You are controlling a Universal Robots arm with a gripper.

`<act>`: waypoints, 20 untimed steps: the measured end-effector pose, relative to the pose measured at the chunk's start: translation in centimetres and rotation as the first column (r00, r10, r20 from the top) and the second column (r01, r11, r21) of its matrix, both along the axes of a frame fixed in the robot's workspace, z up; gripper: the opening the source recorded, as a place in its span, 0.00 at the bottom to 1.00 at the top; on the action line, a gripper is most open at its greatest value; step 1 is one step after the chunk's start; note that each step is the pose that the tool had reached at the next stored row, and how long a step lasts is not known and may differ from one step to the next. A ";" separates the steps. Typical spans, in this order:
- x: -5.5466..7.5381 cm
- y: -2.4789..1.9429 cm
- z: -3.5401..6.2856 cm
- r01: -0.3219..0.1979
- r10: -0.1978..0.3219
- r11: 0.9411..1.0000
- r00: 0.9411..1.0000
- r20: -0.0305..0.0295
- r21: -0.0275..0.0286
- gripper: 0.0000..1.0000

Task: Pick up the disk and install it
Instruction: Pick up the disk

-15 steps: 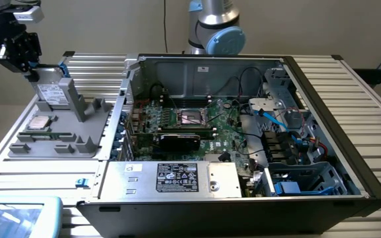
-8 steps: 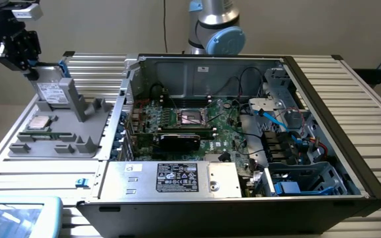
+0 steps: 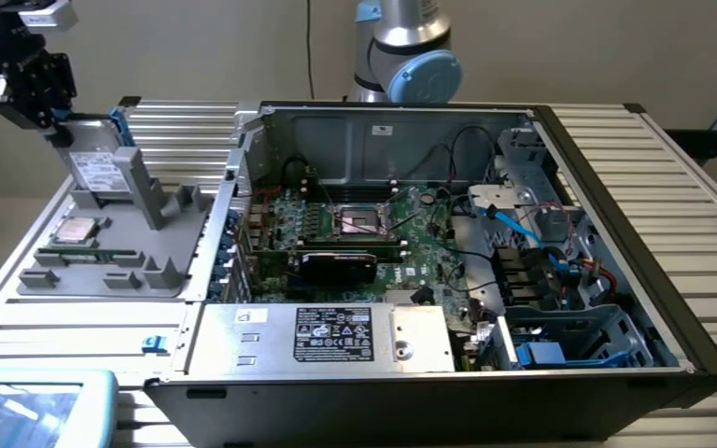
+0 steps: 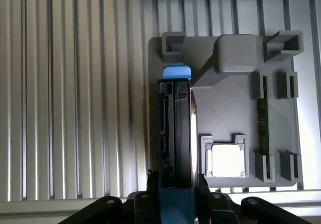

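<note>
The disk [image 3: 94, 170] stands on edge at the back of the grey fixture tray [image 3: 147, 257], leaning by a grey upright, its white label and a blue rail showing. My gripper [image 3: 57, 126] comes down on its top end at the exterior view's far left. In the wrist view the disk [image 4: 175, 128] is seen edge-on, with its connector side and a blue tab visible. My gripper [image 4: 175, 186] has a finger pressed against each face, shut on it. The disk's lower end still sits at the fixture [image 4: 225, 103].
A small square silver chip [image 3: 75, 231] [image 4: 228, 159] and a green memory stick [image 4: 262, 128] rest in the fixture. The open computer case [image 3: 620, 215] fills the exterior view's right, with a grey power supply box [image 3: 321, 334] and a drive cage [image 3: 570, 341] at the front. The arm's base [image 3: 402, 56] stands behind it.
</note>
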State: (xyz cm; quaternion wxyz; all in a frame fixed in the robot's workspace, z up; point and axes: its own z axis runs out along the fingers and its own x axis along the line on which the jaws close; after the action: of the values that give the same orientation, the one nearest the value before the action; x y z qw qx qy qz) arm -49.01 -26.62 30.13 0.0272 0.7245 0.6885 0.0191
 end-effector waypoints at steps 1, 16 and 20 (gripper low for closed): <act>0.0 0.00 0.12 0.000 0.000 1.000 1.000 0.000 0.000 0.37; 0.0 -0.02 2.42 0.001 -0.001 1.000 1.000 0.000 0.010 0.37; 0.0 -0.02 3.88 0.001 -0.001 1.000 1.000 0.000 0.010 0.37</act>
State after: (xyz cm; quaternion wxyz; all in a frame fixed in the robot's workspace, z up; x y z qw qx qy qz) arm -48.99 -26.64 34.01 0.0238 0.7250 0.6879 0.0224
